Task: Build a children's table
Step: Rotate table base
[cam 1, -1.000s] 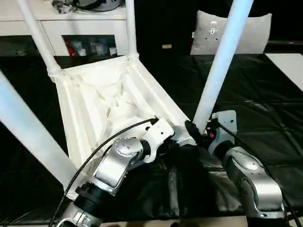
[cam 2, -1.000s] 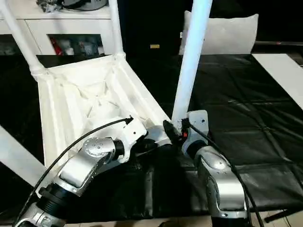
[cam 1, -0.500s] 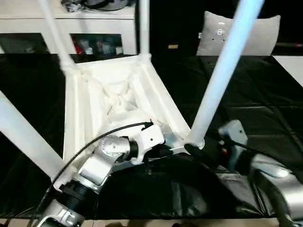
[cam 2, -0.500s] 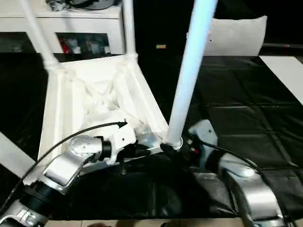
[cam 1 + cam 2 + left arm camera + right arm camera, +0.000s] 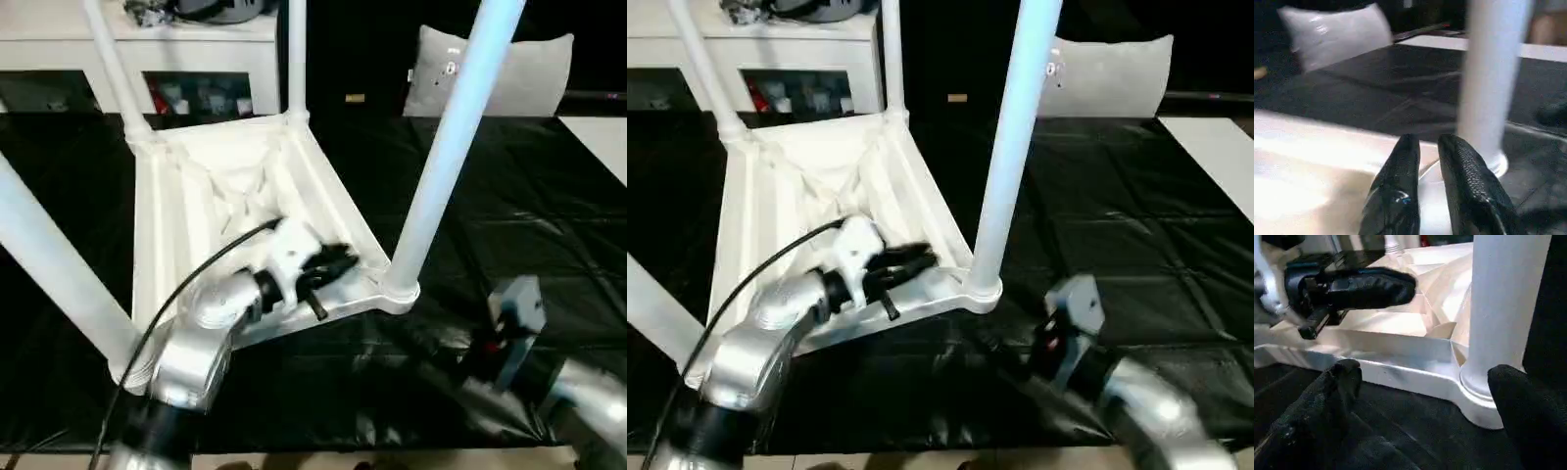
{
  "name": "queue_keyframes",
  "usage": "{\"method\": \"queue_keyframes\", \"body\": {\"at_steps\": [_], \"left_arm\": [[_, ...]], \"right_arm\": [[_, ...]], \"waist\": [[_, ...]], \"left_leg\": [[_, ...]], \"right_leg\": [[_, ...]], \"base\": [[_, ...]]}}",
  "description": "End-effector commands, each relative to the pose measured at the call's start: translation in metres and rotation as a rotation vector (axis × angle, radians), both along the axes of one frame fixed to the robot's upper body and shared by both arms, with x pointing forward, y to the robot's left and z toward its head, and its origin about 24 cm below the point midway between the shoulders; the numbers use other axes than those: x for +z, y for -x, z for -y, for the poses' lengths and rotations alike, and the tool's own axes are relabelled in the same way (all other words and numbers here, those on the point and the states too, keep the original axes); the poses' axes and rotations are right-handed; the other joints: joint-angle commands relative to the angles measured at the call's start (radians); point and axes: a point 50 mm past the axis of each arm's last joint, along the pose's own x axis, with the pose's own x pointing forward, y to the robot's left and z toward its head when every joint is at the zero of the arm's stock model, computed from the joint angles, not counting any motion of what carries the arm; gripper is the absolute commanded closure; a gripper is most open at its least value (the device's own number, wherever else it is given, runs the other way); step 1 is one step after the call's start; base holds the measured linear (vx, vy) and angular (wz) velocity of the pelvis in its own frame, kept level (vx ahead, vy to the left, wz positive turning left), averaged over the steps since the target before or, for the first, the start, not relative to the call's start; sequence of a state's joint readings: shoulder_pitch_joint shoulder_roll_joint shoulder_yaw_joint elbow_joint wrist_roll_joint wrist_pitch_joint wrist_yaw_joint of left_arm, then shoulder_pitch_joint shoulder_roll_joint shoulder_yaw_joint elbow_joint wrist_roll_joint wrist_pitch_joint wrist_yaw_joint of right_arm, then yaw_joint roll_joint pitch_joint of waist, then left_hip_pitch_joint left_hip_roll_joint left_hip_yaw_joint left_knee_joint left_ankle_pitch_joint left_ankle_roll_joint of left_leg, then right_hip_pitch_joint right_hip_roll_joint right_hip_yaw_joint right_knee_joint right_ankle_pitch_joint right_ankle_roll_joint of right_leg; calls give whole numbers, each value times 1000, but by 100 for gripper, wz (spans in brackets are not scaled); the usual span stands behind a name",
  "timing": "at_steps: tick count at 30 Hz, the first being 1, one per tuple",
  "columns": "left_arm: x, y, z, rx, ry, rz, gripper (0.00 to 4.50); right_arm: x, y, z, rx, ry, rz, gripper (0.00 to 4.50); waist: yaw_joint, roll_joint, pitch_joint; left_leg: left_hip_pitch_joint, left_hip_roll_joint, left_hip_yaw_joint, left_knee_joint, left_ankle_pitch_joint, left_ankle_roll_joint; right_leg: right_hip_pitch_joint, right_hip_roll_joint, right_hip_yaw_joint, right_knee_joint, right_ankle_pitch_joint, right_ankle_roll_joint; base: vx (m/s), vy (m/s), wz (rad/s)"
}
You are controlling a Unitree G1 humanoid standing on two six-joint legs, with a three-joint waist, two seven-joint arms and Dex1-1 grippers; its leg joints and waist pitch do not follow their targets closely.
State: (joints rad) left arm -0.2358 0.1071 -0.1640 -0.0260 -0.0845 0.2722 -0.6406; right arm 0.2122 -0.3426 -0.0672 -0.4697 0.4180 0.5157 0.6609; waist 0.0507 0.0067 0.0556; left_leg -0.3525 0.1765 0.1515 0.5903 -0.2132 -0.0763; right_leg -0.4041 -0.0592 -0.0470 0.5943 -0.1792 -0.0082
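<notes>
Children's table lies upside down, 4 legs up; left gripper narrowly parted above its rim, right gripper spread wide, empty.

from the right wrist, the right gripper has its two black fingers spread wide, one on each side, both clear of the white table. the table lies upside down on a black cover, ribbed underside facing up. a thick white leg stands in the near corner socket, between the spread fingers but further off. across the table's rim hangs the left gripper, its black fingers close together, over the ribs and holding nothing.
</notes>
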Motion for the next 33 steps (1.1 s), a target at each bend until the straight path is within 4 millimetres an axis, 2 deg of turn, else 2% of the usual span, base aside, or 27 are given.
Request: {"method": "queue_keyframes", "body": {"at_steps": [1, 6, 7, 8, 9, 10, 11, 12, 13, 14, 15, 16, 17, 18, 19, 20, 21, 22, 23, 24, 25, 26, 28, 29, 30, 31, 33], "left_arm": [[6, 3, -4, 68, 29, 12, 367], [0, 14, -7, 182, 66, -31, 367], [0, 15, -7, 193, 74, -34, 367], [-1, 15, -7, 201, 60, -35, 367], [-2, 16, -7, 210, 51, -39, 367], [-2, 16, -7, 211, 53, -39, 367], [-2, 18, -7, 210, 63, -43, 367], [-3, 20, -7, 207, 67, -45, 367], [-3, 21, -7, 207, 67, -46, 367], [-4, 23, -8, 202, 67, -53, 367], [-4, 24, -9, 199, 67, -59, 367], [-6, 27, -10, 185, 62, -64, 367], [-7, 29, -11, 176, 62, -68, 348], [-8, 31, -13, 168, 61, -72, 338], [-8, 31, -14, 170, 59, -73, 338], [-8, 31, -14, 170, 59, -73, 332], [-7, 32, -14, 159, 64, -78, 329], [-7, 36, -15, 114, 79, -92, 306], [-7, 39, -16, 88, 85, -101, 306], [-7, 42, -17, 70, 87, -105, 296], [-8, 48, -19, 38, 88, -119, 292], [-10, 56, -22, -4, 80, -139, 276], [-12, 62, -27, -39, 73, -163, 262], [-12, 64, -28, -47, 73, -170, 252], [-12, 68, -31, -65, 73, -182, 248], [-11, 71, -34, -86, 76, -192, 245], [-8, 83, -42, -163, 78, -225, 218]], "right_arm": [[4, -5, -4, -46, 15, 23, 0], [3, -14, -24, -76, -17, 36, 0], [3, -15, -28, -70, -8, 39, 0], [2, -16, -29, -70, -5, 39, 0], [2, -17, -30, -75, 2, 42, 0], [1, -17, -30, -75, 3, 43, 0], [2, -18, -31, -77, 8, 48, 0], [3, -21, -33, -79, 13, 61, 0], [3, -21, -33, -80, 16, 66, 0], [4, -23, -34, -77, 25, 80, 0], [4, -24, -35, -76, 31, 89, 0], [5, -26, -36, -75, 35, 97, 0], [5, -27, -36, -73, 32, 101, 0], [6, -28, -38, -61, 24, 108, 0], [7, -28, -39, -50, 22, 113, 0], [7, -28, -39, -50, 22, 113, 0], [7, -29, -40, -46, 19, 114, 0], [9, -31, -42, -34, 12, 124, 0], [10, -33, -43, -31, 10, 130, 0], [11, -35, -44, -32, 8, 135, 0], [13, -38, -45, -26, 2, 141, 0], [14, -43, -46, -12, -3, 147, 0], [16, -48, -47, -3, 8, 162, 0], [16, -50, -47, -2, 9, 165, 0], [18, -53, -47, -4, 7, 169, 0], [19, -58, -46, -9, 1, 172, 0], [23, -68, -45, -20, -10, 188, 0]], "waist": [[0, -15, -44], [-6, -23, -40], [-7, -22, -43], [-7, -22, -56], [-7, -19, -72], [-6, -17, -80], [-12, -21, -83], [-11, -16, -80], [-13, -13, -73], [-22, -7, -49], [-30, -4, -35], [-39, -3, -27], [-52, 10, -9], [-55, 17, 4], [-12, 32, 7], [9, 12, -1], [0, -21, -6], [13, -36, 3], [12, -46, -7], [11, -51, -5], [16, -31, -9], [4, -27, -20], [-2, -19, -20], [-13, -7, -19], [-15, -7, -17], [-17, -12, -16], [-17, -12, -19]], "left_leg": [[-16, 39, -9, -74, -211, 57], [-16, 38, -11, -77, -235, 49], [-31, 37, -10, -71, -131, 64], [-43, 29, -6, -49, 61, 114], [-49, 15, 0, -26, 180, 178], [-50, 13, 1, -19, 210, 209], [-68, 6, 2, -16, 207, 258], [-73, 11, 4, -13, 132, 287], [-63, 19, 4, -22, 22, 278], [-36, 35, 0, -41, -267, 191], [-22, 39, -5, -47, -381, 134], [-15, 41, -13, -52, -459, 86], [11, 60, -38, -84, -662, 11], [-5, 84, -48, -127, -756, 3], [-72, 129, -33, -207, -885, -17], [-28, 124, -6, -204, -849, 30], [0, 94, -3, -154, -773, 7], [61, 6, 2, 24, -485, -23], [27, 2, -24, 64, -189, 11], [-2, 9, -32, 34, -139, 12], [-19, 29, -37, -52, -195, -27], [-21, 38, -37, -74, -268, -37], [-25, 43, -35, -87, -283, -24], [-26, 45, -33, -92, -285, -17], [-26, 45, -32, -94, -308, -16], [-20, 43, -30, -94, -360, -22], [-15, 43, -27, -92, -354, -20]], "right_leg": [[42, -69, 39, -101, -493, -77], [34, -67, 40, -109, -529, -48], [32, -61, 41, -103, -392, -70], [23, -46, 35, -86, -134, -126], [18, -39, 25, -69, 60, -175], [14, -38, 21, -63, 116, -198], [12, -37, 9, -68, 126, -220], [-2, -39, -1, -88, 14, -221], [0, -47, -6, -103, -131, -214], [3, -54, -19, -125, -504, -145], [-5, -52, -29, -141, -643, -89], [-7, -50, -40, -152, -716, -32], [12, -39, -81, -171, -707, 56], [37, -26, -90, -133, -628, 47], [105, -26, -59, 82, -273, -24], [71, -37, -7, 95, -222, -17], [57, -61, 33, 50, -405, 14], [-49, -150, 45, -161, -1002, 59], [-11, -189, 68, -175, -1134, 57], [18, -181, 61, -161, -1084, 47], [37, -115, 21, -118, -876, 19], [46, -84, 14, -91, -667, -11], [48, -77, 20, -78, -539, -47], [51, -76, 24, -71, -441, -94], [52, -76, 24, -73, -443, -95], [43, -76, 27, -74, -467, -99], [42, -79, 35, -73, -440, -112]], "base": [[0, 0, 0], [0, 0, 0], [0, 0, 0], [0, 0, 0], [0, 0, 0], [0, 0, 0], [0, 0, 0], [-71, 12, 2], [-79, 20, 2], [-79, 20, 2], [-76, 24, -5], [-67, 28, -10], [-67, 28, -10], [-64, 42, -5], [-102, 7, 9], [-102, 7, 9], [-69, -87, 11], [-1, -94, -7], [-1, -94, -7], [10, -17, -21], [25, 25, -19], [25, 25, -19], [0, 0, 0], [0, 0, 0], [0, 0, 0], [0, 0, 0], [0, 0, 0]]}}
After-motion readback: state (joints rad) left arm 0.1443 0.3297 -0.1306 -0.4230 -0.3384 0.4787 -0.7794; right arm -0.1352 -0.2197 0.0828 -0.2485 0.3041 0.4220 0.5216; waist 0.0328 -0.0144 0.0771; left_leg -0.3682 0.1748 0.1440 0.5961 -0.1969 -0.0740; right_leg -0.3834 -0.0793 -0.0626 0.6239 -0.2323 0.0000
